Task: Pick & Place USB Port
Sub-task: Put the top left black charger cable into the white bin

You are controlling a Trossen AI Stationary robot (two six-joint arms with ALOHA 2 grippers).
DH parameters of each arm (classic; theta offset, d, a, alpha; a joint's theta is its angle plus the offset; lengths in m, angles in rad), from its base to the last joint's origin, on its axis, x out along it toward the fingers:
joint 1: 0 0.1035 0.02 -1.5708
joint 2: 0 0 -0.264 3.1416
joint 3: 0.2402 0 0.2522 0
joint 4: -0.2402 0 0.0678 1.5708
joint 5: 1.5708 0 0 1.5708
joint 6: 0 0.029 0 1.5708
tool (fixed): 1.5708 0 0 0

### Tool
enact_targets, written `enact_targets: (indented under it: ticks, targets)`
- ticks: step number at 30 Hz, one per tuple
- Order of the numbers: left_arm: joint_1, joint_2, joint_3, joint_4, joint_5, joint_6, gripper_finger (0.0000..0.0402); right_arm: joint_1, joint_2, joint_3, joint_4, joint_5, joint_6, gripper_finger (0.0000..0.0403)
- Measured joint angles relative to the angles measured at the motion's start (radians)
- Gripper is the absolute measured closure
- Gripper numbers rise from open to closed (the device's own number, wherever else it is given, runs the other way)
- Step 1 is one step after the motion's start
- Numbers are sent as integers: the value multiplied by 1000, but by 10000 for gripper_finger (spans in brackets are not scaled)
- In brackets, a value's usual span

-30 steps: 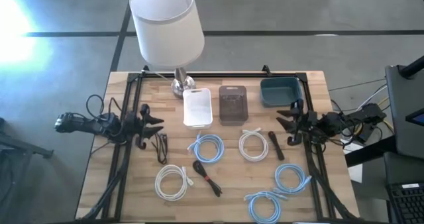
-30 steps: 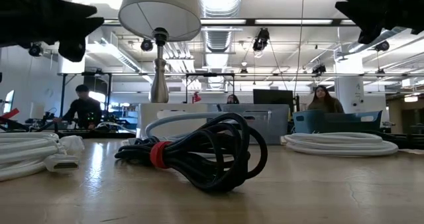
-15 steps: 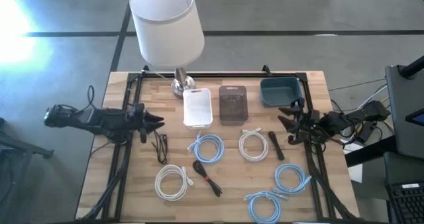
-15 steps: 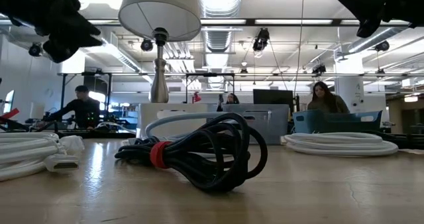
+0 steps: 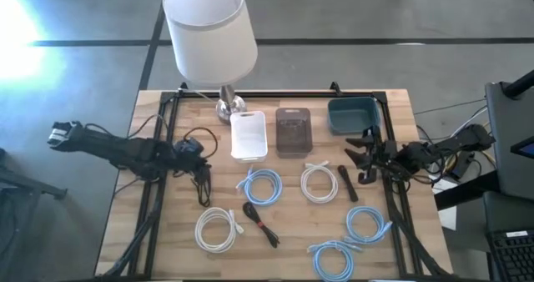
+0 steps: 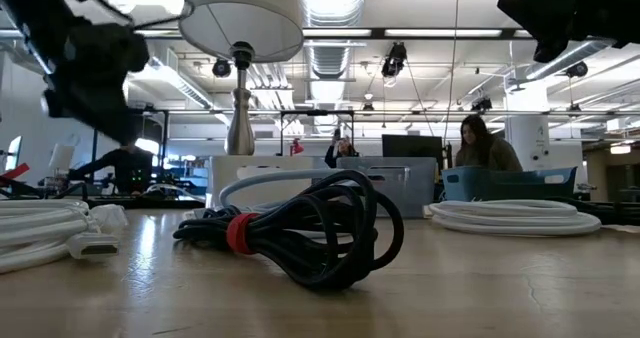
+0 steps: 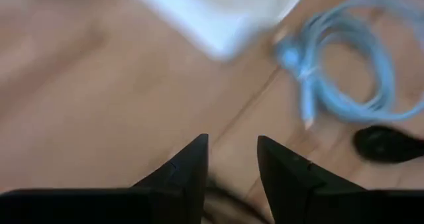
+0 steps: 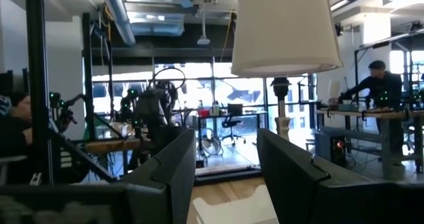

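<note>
My left gripper (image 5: 197, 154) is open and tipped down over the table's left part, just above a thin black cable bundle (image 5: 203, 184). Its wrist view looks down past the gripper (image 7: 232, 161) at wood, a dark cable strand (image 7: 225, 204), the white tray's corner (image 7: 212, 15) and a blue coil (image 7: 351, 71). A black cable with a red tie (image 5: 259, 221) (image 6: 300, 228) lies near the middle. A short black stick-shaped piece (image 5: 347, 183) lies at the right. My right gripper (image 5: 364, 154) (image 8: 226, 164) is open and held level above the right side.
A lamp (image 5: 210, 32) stands at the far edge. Beside it are a white tray (image 5: 249, 135), a grey tray (image 5: 293, 131) and a blue bin (image 5: 353, 115). White coils (image 5: 217, 230) (image 5: 319, 183) and blue coils (image 5: 263, 187) (image 5: 367, 224) (image 5: 334, 259) lie around. People sit beyond the table.
My left gripper has tipped from level to pointing down and has sunk toward the thin black cable bundle, while its arm stretched out farther to the left. My right gripper has kept still. No object on the table has moved.
</note>
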Motion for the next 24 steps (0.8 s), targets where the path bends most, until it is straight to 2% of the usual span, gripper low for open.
enact_targets:
  ticks: [4, 8, 18, 24]
  targets:
    - [0, 71, -1, -140, 63, -153, 268, 1, 21, 0, -2, 0, 2, 246]
    - [0, 127, -1, -178, 116, -244, 268, 1, 40, 0, -2, 0, -9, 250]
    - [0, 227, -35, -133, 157, -273, 268, 1, 60, 0, -2, 0, -15, 253]
    - [0, 249, -70, -73, 152, -216, 268, 1, 58, 0, 1, 0, -47, 250]
